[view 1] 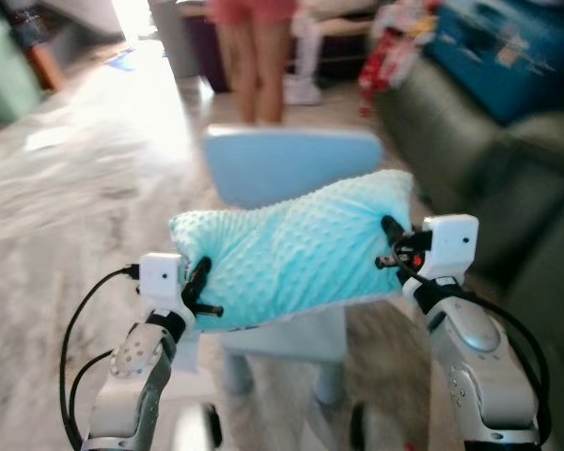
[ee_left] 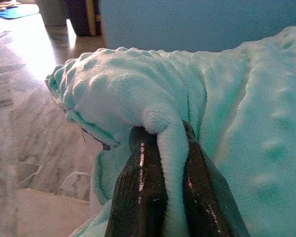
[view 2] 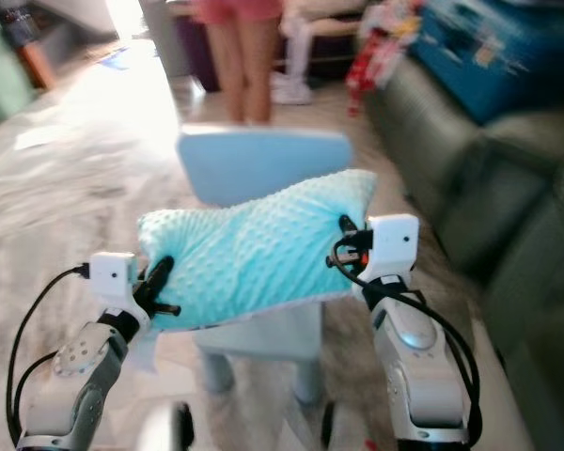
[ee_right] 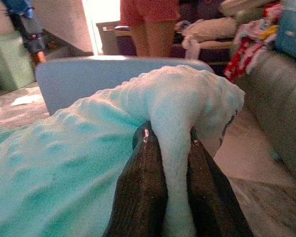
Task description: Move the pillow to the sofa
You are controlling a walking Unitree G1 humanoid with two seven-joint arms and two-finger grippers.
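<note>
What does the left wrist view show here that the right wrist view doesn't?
Left wrist view alone: the left gripper pinching a fold of the pillow, with pale marbled floor beside it.
Right wrist view alone: the right gripper pinching the pillow's other end, a person's legs, and the dark sofa.
Both: mint dotted pillow fabric clamped between black fingers, and the blue chair back behind.

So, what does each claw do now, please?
Left claw: closed on the pillow.
Right claw: closed on the pillow.
</note>
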